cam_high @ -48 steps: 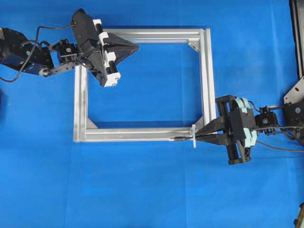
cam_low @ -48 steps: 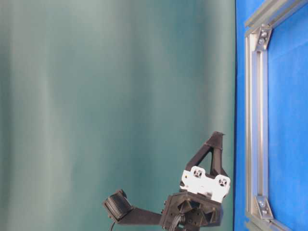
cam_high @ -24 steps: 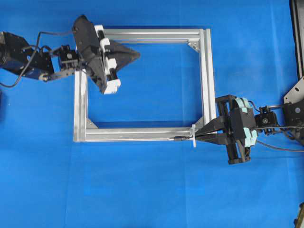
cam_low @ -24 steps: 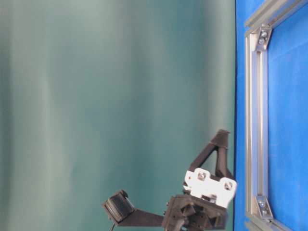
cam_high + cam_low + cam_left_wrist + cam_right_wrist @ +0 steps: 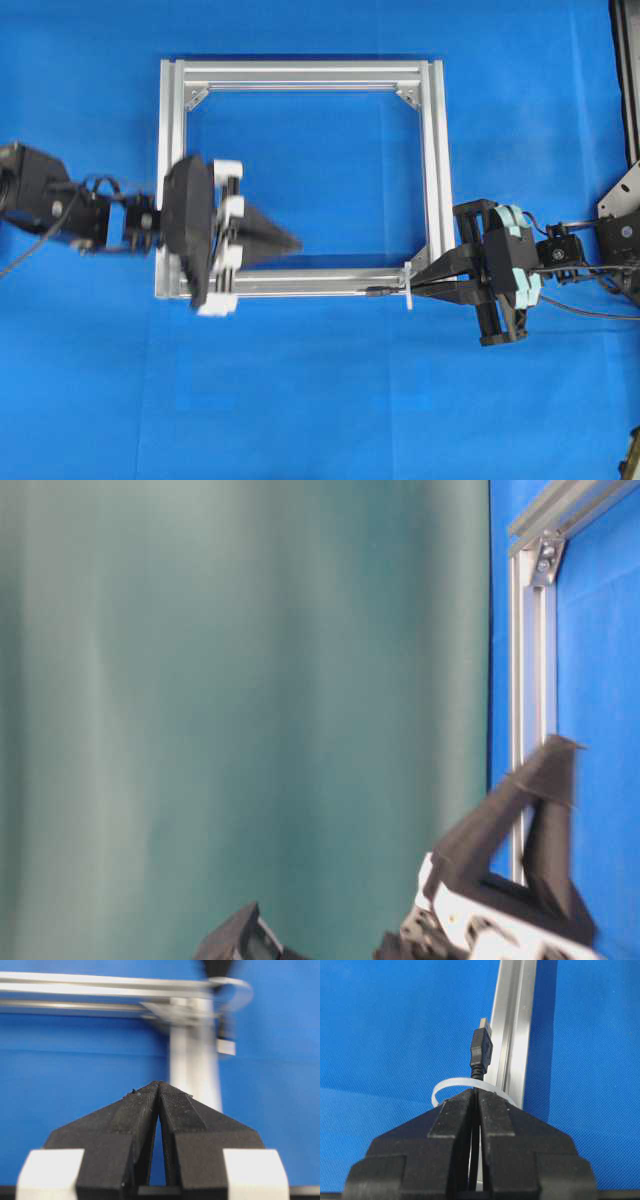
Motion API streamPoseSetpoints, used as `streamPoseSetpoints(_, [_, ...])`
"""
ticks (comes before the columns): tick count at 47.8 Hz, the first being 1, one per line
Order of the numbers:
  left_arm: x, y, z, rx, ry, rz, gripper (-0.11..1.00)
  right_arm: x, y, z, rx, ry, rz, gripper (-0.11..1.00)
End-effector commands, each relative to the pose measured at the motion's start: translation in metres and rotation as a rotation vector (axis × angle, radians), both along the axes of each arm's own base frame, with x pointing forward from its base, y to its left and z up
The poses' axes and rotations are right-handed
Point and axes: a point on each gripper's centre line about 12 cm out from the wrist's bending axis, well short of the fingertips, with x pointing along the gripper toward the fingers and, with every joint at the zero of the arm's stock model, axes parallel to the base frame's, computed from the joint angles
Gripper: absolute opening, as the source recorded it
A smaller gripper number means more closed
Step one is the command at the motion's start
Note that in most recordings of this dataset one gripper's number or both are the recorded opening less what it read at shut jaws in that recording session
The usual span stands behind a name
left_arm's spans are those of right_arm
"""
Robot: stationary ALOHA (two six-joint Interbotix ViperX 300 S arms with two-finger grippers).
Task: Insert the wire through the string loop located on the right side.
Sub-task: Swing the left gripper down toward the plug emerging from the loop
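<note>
The wire [image 5: 481, 1052] shows as a short black plug body with a small silvery tip, poking out past the string loop [image 5: 465, 1085], a thin white band arched just in front of the right pincer [image 5: 476, 1091]. That pincer's jaws are pressed together on the wire right behind the loop, so the plug end lies on the far side of the band. From overhead, the plug [image 5: 378, 292] rests along the outer edge of the aluminium frame's [image 5: 432, 160] lower bar, near its lower right corner, with the loop [image 5: 409, 287] standing across the bar there.

The left pincer [image 5: 296, 243] hangs over the lower left part of the frame, tip pointing toward the right, its jaws together with nothing between them. It is blurred in the overhead and table-level views. A clear stretch of the lower bar separates it from the plug.

Inside the frame and all round it the blue surface [image 5: 320, 400] lies open. A teal backdrop [image 5: 240, 680] fills the table-level view.
</note>
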Motion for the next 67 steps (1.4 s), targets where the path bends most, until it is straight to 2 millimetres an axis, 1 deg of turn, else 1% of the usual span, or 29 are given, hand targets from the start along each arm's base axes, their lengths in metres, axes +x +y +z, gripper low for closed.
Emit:
streamPoseSetpoints(1, [0.000, -0.018, 0.017, -0.008, -0.053, -0.047, 0.00, 0.005, 0.000, 0.008, 0.005, -0.035, -0.003, -0.03])
streamPoseSetpoints(10, [-0.004, -0.039, 0.016, -0.008, -0.052, -0.105, 0.00, 0.005, 0.000, 0.008, 0.005, -0.035, -0.003, -0.03])
streamPoseSetpoints(20, [-0.003, -0.040, 0.016, -0.006, -0.049, -0.107, 0.00, 0.005, 0.000, 0.008, 0.006, -0.038, -0.003, -0.03])
streamPoseSetpoints(30, [0.006, -0.035, 0.020, -0.008, -0.058, -0.090, 0.00, 0.005, 0.000, 0.008, 0.006, -0.036, -0.003, -0.03])
streamPoseSetpoints(33, [0.012, -0.032, 0.022, -0.009, -0.055, -0.080, 0.00, 0.005, 0.000, 0.008, 0.006, -0.036, -0.003, -0.03])
streamPoseSetpoints(37, [0.026, -0.031, 0.024, -0.008, -0.036, -0.072, 0.00, 0.005, 0.000, 0.008, 0.005, -0.035, -0.003, -0.03])
streamPoseSetpoints(55, [0.094, -0.033, 0.044, -0.002, 0.015, -0.062, 0.00, 0.005, 0.000, 0.007, 0.005, -0.033, -0.003, -0.03])
streamPoseSetpoints(61, [0.107, -0.033, 0.047, 0.001, 0.030, -0.061, 0.00, 0.005, 0.000, 0.008, 0.006, -0.036, -0.003, -0.03])
streamPoseSetpoints(67, [0.112, -0.031, 0.046, 0.002, 0.050, -0.058, 0.00, 0.005, 0.000, 0.007, 0.005, -0.033, -0.003, -0.03])
